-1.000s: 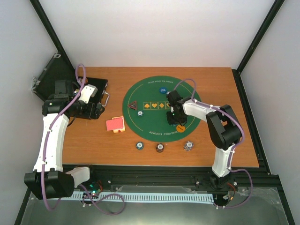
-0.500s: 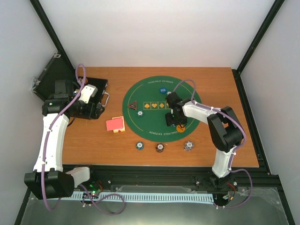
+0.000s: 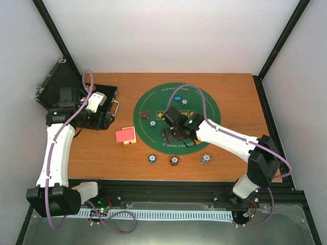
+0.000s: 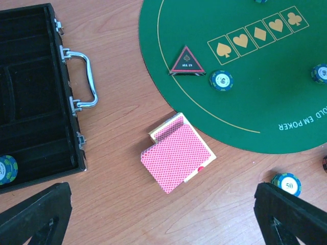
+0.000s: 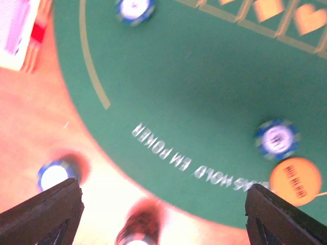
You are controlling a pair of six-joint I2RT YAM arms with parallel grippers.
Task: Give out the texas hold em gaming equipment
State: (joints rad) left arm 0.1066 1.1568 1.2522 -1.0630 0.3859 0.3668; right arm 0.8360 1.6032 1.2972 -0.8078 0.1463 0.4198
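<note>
The red-backed card deck [image 3: 126, 135] lies on the wood left of the green mat [image 3: 204, 104], and in the left wrist view [image 4: 176, 153]. A dark triangular button [image 4: 187, 62] and a striped chip [image 4: 222, 80] sit on the mat's left part. The blue button [image 3: 177, 98] is at the mat's back. The orange button [image 5: 295, 181] lies near the mat's front edge beside a blue chip [image 5: 277, 139]. Three chips [image 3: 152, 158], [image 3: 174, 161], [image 3: 205, 158] lie on the wood in front. My left gripper [image 4: 163, 224] is open and empty above the cards. My right gripper [image 5: 163, 219] is open and empty over the mat's front edge [image 3: 171, 135].
The black hinged case [image 3: 102, 99] lies open at the back left, with its metal handle [image 4: 84, 76] facing the mat and chips inside. The right wrist view is motion-blurred. Black frame posts stand at the table's corners.
My right arm has risen and moved a little left, from beside the orange button to over the mat's front middle. The left arm has not moved.
</note>
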